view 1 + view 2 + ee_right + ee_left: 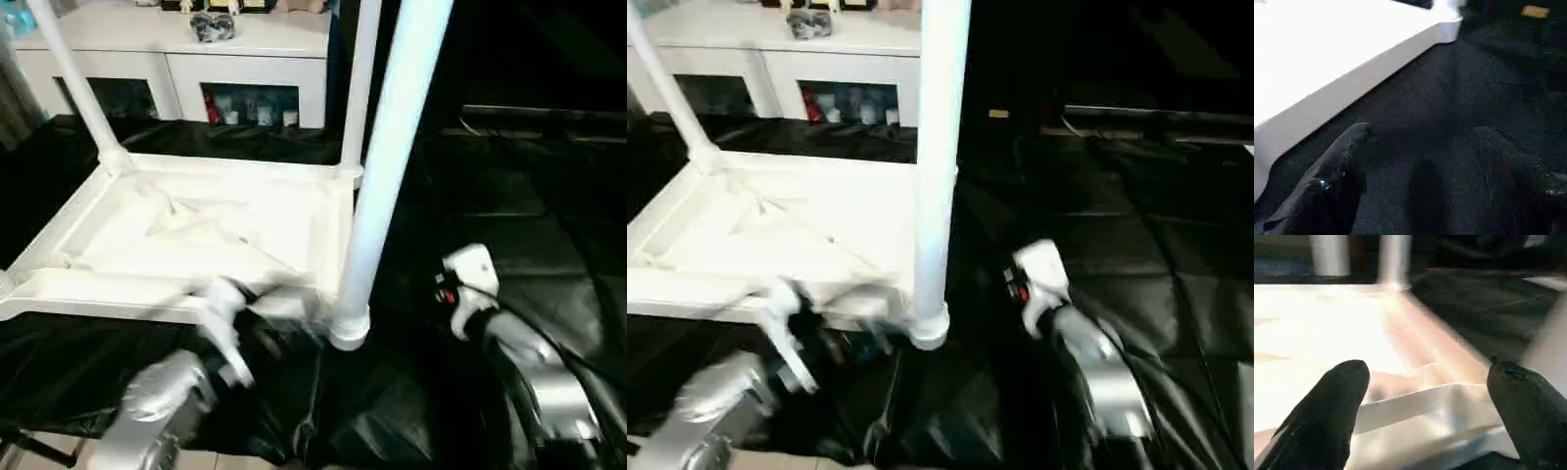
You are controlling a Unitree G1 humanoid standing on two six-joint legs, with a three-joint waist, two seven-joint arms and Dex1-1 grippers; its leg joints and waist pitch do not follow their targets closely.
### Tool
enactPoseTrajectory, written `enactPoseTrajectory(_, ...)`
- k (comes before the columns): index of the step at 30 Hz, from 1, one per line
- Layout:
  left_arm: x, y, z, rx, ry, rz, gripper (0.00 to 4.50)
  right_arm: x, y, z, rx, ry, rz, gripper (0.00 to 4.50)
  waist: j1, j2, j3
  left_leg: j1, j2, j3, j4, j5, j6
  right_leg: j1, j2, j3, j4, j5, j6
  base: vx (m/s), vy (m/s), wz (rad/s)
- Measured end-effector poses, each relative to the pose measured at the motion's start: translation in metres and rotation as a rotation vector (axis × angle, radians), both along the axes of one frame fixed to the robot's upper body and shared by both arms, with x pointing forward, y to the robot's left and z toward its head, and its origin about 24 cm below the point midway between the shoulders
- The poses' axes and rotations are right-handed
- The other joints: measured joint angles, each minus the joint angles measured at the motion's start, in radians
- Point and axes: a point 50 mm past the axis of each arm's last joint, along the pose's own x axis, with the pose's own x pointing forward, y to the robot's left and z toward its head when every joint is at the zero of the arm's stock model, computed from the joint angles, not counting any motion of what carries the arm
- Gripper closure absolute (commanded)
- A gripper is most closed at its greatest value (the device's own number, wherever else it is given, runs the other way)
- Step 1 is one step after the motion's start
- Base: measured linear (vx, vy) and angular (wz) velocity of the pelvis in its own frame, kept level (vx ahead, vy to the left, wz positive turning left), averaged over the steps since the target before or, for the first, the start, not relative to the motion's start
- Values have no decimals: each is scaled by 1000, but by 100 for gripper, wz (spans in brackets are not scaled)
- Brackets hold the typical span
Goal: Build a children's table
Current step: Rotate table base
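Three legs (pixel 387 176) seated in upturned table (pixel 211 240), frame left. Left gripper (pixel 1422 413) open at near rim, moving fast; right gripper (pixel 1420 171) open, empty. Hold rim square.

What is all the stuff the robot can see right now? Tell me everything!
Table top: one, white, upside down on the black cover.
Legs: three in view, white, standing up from the table top's corners.
Cover: one, black, spread under the table top.
Cabinet: one, white with glass doors, behind the table top.
Left gripper: one, black fingers, open at the table top's near edge.
Right gripper: one, black fingers, open over the black cover beside the table top.
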Motion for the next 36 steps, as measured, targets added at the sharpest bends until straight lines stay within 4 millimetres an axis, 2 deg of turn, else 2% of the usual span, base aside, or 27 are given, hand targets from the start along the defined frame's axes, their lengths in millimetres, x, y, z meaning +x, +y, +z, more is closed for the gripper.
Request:
enactPoseTrajectory(3,1,14,-1,47,-2,195,7,-21,4,-7,42,36,-78,91,-15,-6,1,-1,-1,-10,1,0,0,4,1,-8,-9,0,0,0,0,0)
enactPoseTrajectory(4,2,17,2,59,-23,237,7,-27,5,-11,53,59,-94,91,-24,-2,2,-1,-1,-17,2,0,0,6,-1,-21,-19,0,0,0,0,0)
enactPoseTrajectory(5,2,19,5,64,-42,259,7,-28,6,-13,56,71,-101,91,-31,1,3,-1,0,-22,1,0,0,15,-2,-30,-30,0,0,0,0,0)
enactPoseTrajectory(6,3,20,7,60,-54,281,7,-28,7,-13,55,72,-106,91,-36,8,4,4,8,-13,3,0,0,10,7,-23,-42,0,0,-60,56,-27)
enactPoseTrajectory(8,5,22,9,56,-64,317,7,-27,12,-12,78,63,-108,91,-42,19,9,23,20,3,7,-11,0,16,11,-34,-56,0,0,-47,69,-64)
enactPoseTrajectory(9,8,22,12,67,-77,328,7,-27,17,-12,98,64,-109,91,-38,14,17,39,23,21,4,-12,-1,25,-9,-47,-12,-27,-2,-71,67,-86)
enactPoseTrajectory(10,10,23,15,81,-92,340,7,-29,18,-15,97,78,-110,91,-34,-4,22,62,23,62,5,-13,0,19,-42,-46,96,-77,-16,-66,4,-69)
enactPoseTrajectory(11,10,22,18,82,-105,345,7,-29,17,-16,94,83,-111,91,-17,-29,17,76,23,102,6,-15,-3,29,-54,-22,155,-118,-10,-66,4,-69)
enactPoseTrajectory(12,10,21,19,90,-119,355,7,-27,16,-14,86,77,-112,91,0,-51,7,74,27,115,33,-33,-16,17,-43,16,156,-136,21,43,-90,-66)
enactPoseTrajectory(13,6,18,14,106,-104,358,7,-25,14,-11,82,68,-117,91,22,-41,4,35,33,77,72,-76,-19,2,-19,30,155,-136,21,120,-42,-82)
enactPoseTrajectory(14,4,16,11,116,-88,366,7,-24,14,-9,76,64,-120,91,29,-5,-3,12,11,0,73,-87,-16,-4,-17,9,146,-135,22,120,-42,-82)
enactPoseTrajectory(15,2,15,8,113,-72,383,7,-26,13,-11,67,74,-125,91,22,7,-8,4,3,-30,66,-63,-43,-7,-10,-5,134,-120,16,74,25,-54)
enactPoseTrajectory(16,2,16,8,106,-66,412,7,-26,14,-12,61,83,-123,91,13,13,-11,-2,3,-48,64,-49,-45,-4,2,-8,118,-94,5,0,0,0)
enactPoseTrajectory(17,3,16,10,96,-68,437,7,-26,18,-13,61,91,-106,91,-1,14,-12,1,15,-61,56,-44,-49,5,20,-11,94,-74,-9,0,0,0)
enactPoseTrajectory(18,3,16,11,96,-67,448,7,-26,19,-13,61,90,-101,91,-10,14,-13,1,24,-65,46,-38,-52,11,30,-19,78,-62,-26,16,-88,15)
enactPoseTrajectory(19,3,16,12,102,-67,460,7,-24,18,-10,58,81,-95,91,-13,9,-13,-1,32,-64,36,-35,-56,16,39,-27,62,-54,-36,4,-82,4)
enactPoseTrajectory(21,3,16,11,118,-68,475,7,-21,15,-6,38,66,-82,91,-10,6,-13,-1,29,-62,24,-36,-55,16,46,-30,51,-53,-36,2,-83,0)
enactPoseTrajectory(24,-1,20,7,136,-54,505,7,-21,11,-6,21,69,-57,91,10,-1,-12,-1,30,-66,12,-34,-53,10,51,-29,50,-54,-36,19,-75,-4)
enactPoseTrajectory(26,-8,28,1,163,-27,526,7,-22,18,-7,21,75,-14,91,23,-5,-11,-3,31,-67,10,-33,-55,7,52,-29,50,-54,-36,0,0,0)
enactPoseTrajectory(28,-13,39,1,184,-22,557,7,-23,29,-9,20,82,48,91,32,-16,-9,-3,32,-66,9,-32,-57,6,52,-28,49,-55,-36,0,0,0)
enactPoseTrajectory(29,-15,44,3,199,-32,569,7,-23,39,-11,16,89,98,91,40,-28,-7,-3,33,-67,9,-29,-62,6,52,-28,49,-55,-36,0,0,0)
enactPoseTrajectory(30,-16,46,5,205,-39,574,7,-23,44,-13,5,90,124,91,46,-35,-8,-4,34,-67,9,-26,-68,6,51,-28,48,-55,-36,0,0,0)
enactPoseTrajectory(32,-18,49,8,194,-50,593,7,-19,50,-15,-13,96,174,91,54,-47,-10,-19,15,-96,9,-9,-48,17,30,-60,40,-55,-35,10,39,23)
enactPoseTrajectory(33,-18,48,9,187,-53,593,7,-16,49,-14,-20,93,183,91,60,-52,-9,-24,6,-102,8,-5,-31,24,16,-76,34,-55,-34,7,71,55)
enactPoseTrajectory(35,-20,45,10,179,-48,589,7,-8,44,-9,-32,72,178,91,87,-55,-7,-40,-7,-101,23,-9,42,39,-16,-100,24,-55,-17,6,111,61)
enactPoseTrajectory(36,-20,43,10,175,-42,587,7,-6,41,-6,-31,60,164,91,103,-51,-6,-47,-12,-99,39,-18,73,47,-27,-105,22,-57,-7,5,153,57)
